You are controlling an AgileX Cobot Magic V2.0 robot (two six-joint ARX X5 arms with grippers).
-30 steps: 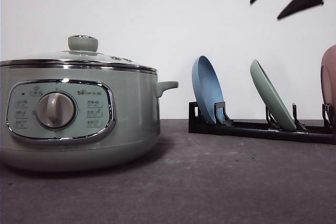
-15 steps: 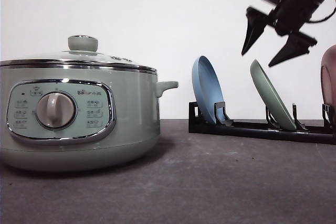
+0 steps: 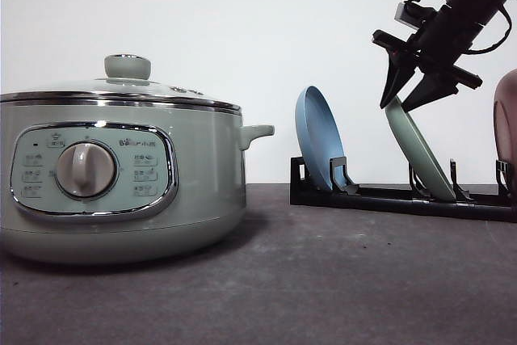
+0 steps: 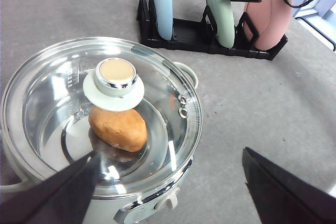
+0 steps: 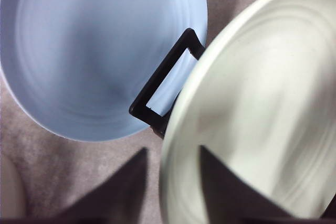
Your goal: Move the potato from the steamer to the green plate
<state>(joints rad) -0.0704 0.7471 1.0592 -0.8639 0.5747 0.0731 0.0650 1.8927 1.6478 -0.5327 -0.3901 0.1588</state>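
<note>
The potato (image 4: 118, 128), orange-brown, lies inside the steamer (image 3: 121, 175) under its shut glass lid (image 4: 100, 114). In the left wrist view my left gripper (image 4: 169, 152) hovers open above the steamer, holding nothing. The green plate (image 3: 418, 149) stands tilted on edge in a black rack (image 3: 388, 197). My right gripper (image 3: 399, 105) is open at the plate's top rim. In the right wrist view its two fingers straddle that rim of the green plate (image 5: 252, 103), one finger on each side, right gripper (image 5: 172, 150) not closed on it.
A blue plate (image 3: 319, 139) stands in the rack to the left of the green one, and a pink plate (image 3: 506, 123) to its right. The steamer's side handle (image 3: 257, 132) juts toward the rack. Dark grey table (image 3: 323, 280) lies in front.
My right gripper has come down from the top right corner to the top rim of the green plate. The steamer and plates have not moved.
</note>
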